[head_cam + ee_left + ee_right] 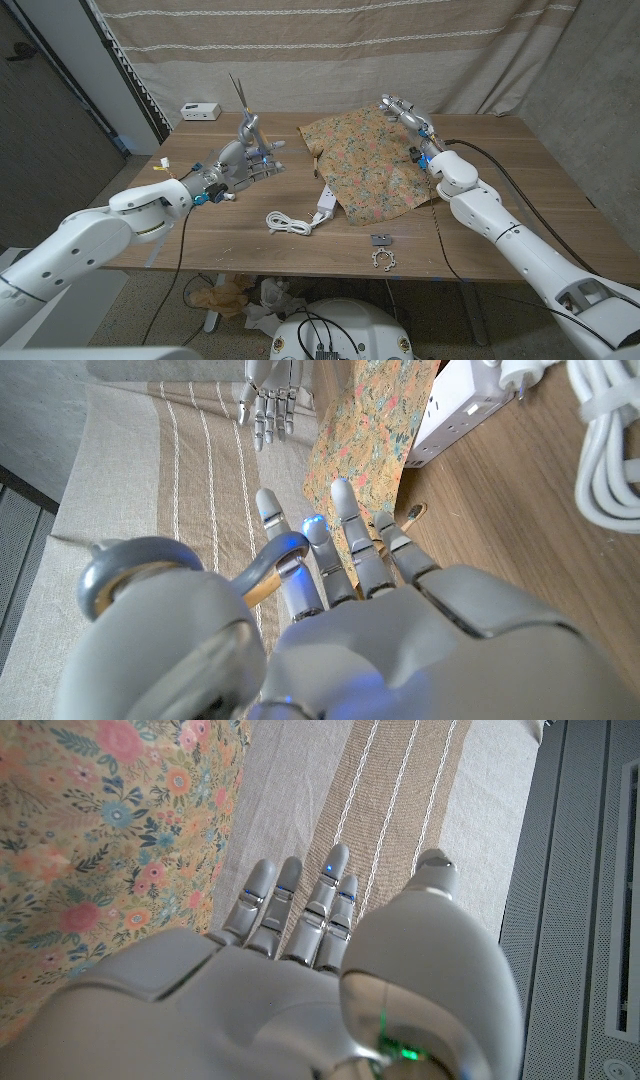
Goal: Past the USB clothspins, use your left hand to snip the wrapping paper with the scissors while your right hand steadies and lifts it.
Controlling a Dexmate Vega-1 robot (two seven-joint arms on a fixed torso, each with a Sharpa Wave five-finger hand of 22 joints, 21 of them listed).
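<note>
1. the left robot hand [243, 165] grips the scissors [246, 112], blades pointing up, over the bench [200, 240] left of the wrapping paper [372, 165].
2. the floral paper lies rumpled at centre-right, overlapping a white power strip [325, 205].
3. the right robot hand [405, 112] hovers at the paper's far edge, fingers spread, holding nothing.

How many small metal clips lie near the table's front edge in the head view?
2: a grey clip just in front of the floral wrapping paper, and a ring-shaped one right below it, nearer the edge. More could be hidden under the paper.
</note>
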